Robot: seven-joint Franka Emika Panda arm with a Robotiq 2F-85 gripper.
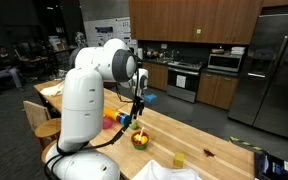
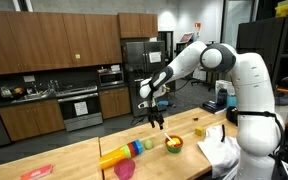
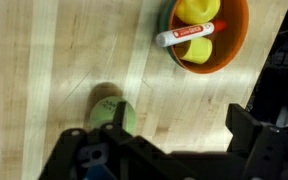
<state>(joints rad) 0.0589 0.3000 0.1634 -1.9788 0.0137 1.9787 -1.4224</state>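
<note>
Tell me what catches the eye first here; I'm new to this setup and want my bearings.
A big white robot arm dominates, reaching over a long wooden table in a kitchen, its open gripper hanging low above the wood. In the wrist view a green ball-like thing lies right by the gripper, and an orange bowl beside it holds yellow pieces and a red-and-white marker.

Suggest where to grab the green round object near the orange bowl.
Probably across its widest middle, coming straight down from above. The green round object looks ball-shaped, so no side is better, and it sits alone on the wooden table, apart from the orange bowl. The open gripper hangs close above it.
</note>
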